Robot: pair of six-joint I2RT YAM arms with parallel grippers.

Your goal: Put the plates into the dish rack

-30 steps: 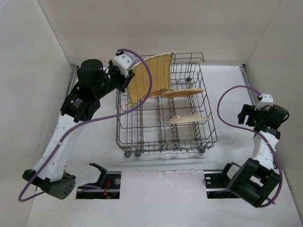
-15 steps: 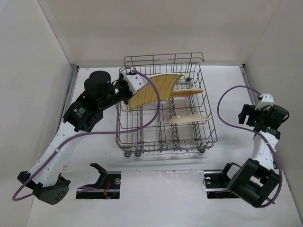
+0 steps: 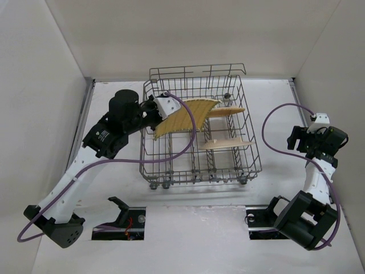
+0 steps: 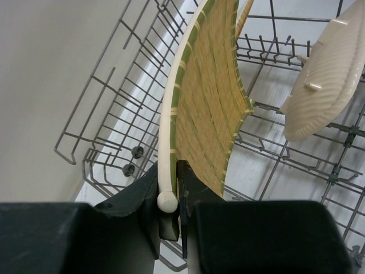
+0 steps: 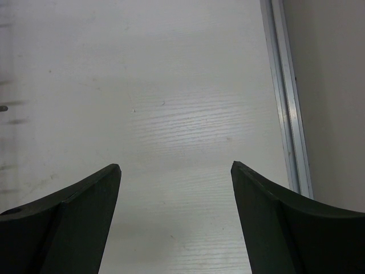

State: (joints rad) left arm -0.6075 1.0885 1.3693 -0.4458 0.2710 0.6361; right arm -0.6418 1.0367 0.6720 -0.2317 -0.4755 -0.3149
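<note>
Over the last second the left arm has swung in from above the far left corner and come down. The yellow plate, which was held high and broadside over the rim of the dish rack, is now held lower and more on edge, inside the rack's far left section. I judge this to be the placing step, nearly done. The plate still needs to settle between the tines before I let go.

In the left wrist view the left gripper is clamped almost fully shut on the pale rolled rim of the yellow plate. One finger is on each face, right at the plate's corner. The plate stands on edge, running away from the camera over the wire floor of the dish rack. I cannot tell whether its lower edge touches the wires yet.

Two more plates already stand on edge in the right half of the rack: the far tan plate and the near cream plate. The yellow plate's far tip is just beside the far one. I cannot see a fourth plate in any view.

The right gripper has not moved. It hangs well apart from the rack at the right side of the table, jaws spread wide with nothing between them, only bare tabletop below.
</note>
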